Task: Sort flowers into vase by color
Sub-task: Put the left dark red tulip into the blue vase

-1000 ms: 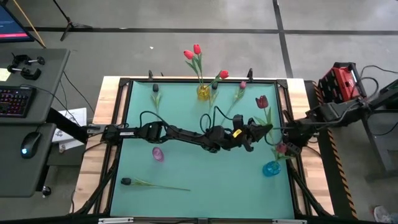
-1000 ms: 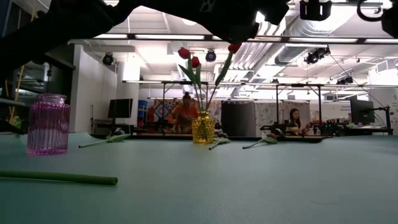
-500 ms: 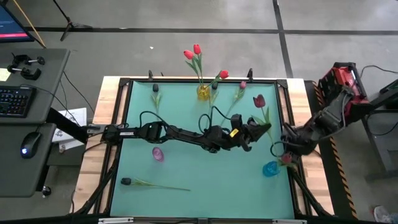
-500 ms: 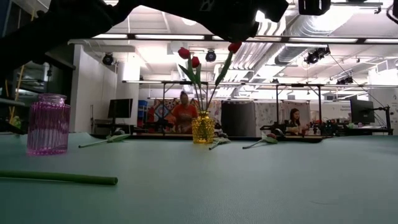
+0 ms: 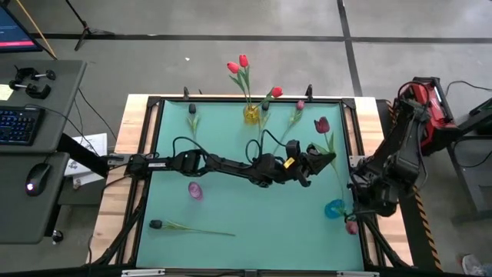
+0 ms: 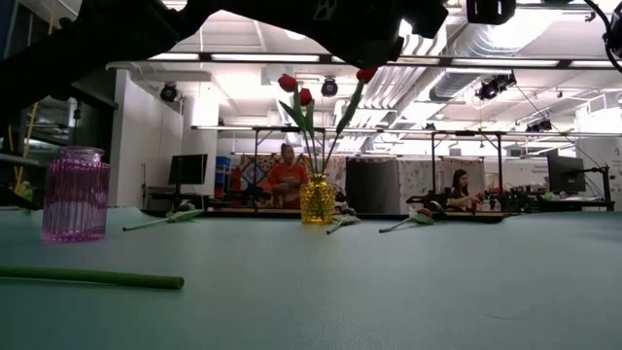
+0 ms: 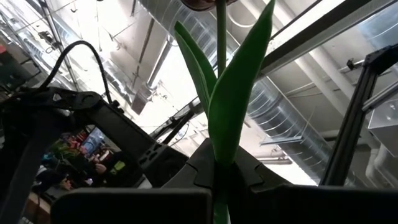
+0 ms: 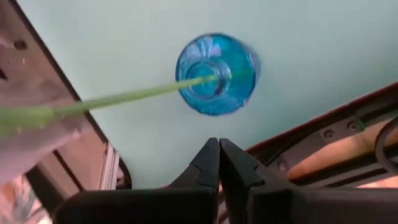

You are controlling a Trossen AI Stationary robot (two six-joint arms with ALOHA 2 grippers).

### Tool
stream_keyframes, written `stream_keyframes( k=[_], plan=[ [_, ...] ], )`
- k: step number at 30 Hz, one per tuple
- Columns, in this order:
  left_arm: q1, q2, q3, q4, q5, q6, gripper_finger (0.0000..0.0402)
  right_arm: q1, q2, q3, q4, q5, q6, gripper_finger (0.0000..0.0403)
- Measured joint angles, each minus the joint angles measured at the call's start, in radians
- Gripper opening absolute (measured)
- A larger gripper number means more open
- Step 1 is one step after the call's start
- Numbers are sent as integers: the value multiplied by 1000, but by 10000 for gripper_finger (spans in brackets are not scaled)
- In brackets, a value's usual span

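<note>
Teal table: left tool grips crimson tulip stem.

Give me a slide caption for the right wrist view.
Right gripper, fingers together, above blue vase holding one green flower stem on the teal table.

— What's beside the surface?
— A desk with a keyboard and mouse; a red case opposite.
— And behind?
— Two people, far off.
</note>
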Motion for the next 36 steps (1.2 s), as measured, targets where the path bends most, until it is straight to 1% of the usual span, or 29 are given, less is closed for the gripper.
stream_keyframes(
  k=[3, 7, 10, 14, 16, 20, 23, 27, 29, 36],
  plan=[
    [1, 0, 0, 0, 0, 0, 0, 23, 9, 0, -11, 45, 48, 0],
    [1, 0, 0, 0, 1, 0, 0, 45, 15, -21, 6, 33, 99, 0],
    [2, 0, 0, -11, 37, 18, 0, 65, 12, -83, 84, 15, 151, 0],
    [1, 0, 0, -15, 92, 50, 0, 75, 8, -166, 203, 34, 195, 0],
    [1, 0, 0, -15, 99, 50, 0, 75, 7, -179, 227, 51, 205, 0],
    [6, 0, 0, -15, 111, 51, 0, 75, 7, -180, 227, 51, 197, 0],
    [17, 0, 0, -15, 180, 49, 0, 75, 7, -180, 227, 63, 197, 0],
    [35, 0, 0, -15, 306, 0, 0, 75, 7, -180, 223, 97, 205, 0],
    [43, 0, 0, -15, 353, -19, 0, 75, 7, -180, 222, 108, 205, 0],
    [67, 0, 0, -15, 391, -10, 0, 74, 8, -180, 219, 115, 205, 0]
  ],
)
